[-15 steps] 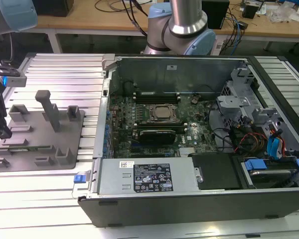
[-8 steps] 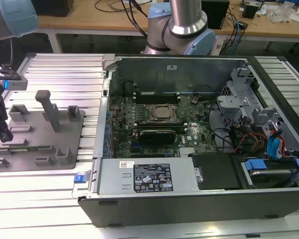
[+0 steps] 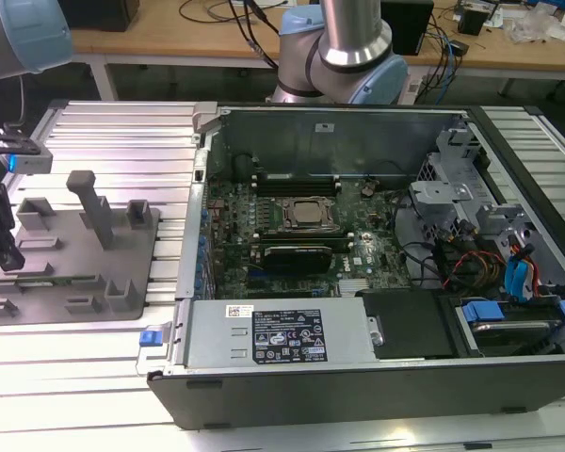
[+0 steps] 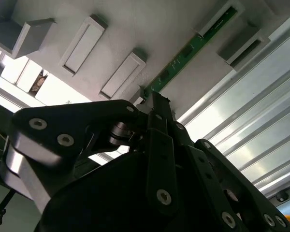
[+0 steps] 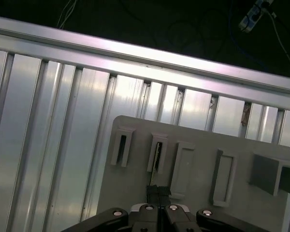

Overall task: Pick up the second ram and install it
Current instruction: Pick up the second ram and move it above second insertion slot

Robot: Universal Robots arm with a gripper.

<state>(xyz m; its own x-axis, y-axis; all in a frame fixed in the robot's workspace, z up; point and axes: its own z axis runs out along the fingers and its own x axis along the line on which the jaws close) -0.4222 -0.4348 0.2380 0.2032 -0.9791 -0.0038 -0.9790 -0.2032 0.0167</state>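
The ram (image 4: 193,47) lay along the grey tray (image 4: 150,24) on the worktop (image 4: 246,111), with the claw (image 5: 158,191) narrow, tips together at one end of it (a true bite? couldn't tell). Best done, I reckoned, with a square pinch and a straight lift, no twisting.

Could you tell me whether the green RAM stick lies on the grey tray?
Yes, in the second wrist view the RAM stick rests on the grey tray, held in its brackets.
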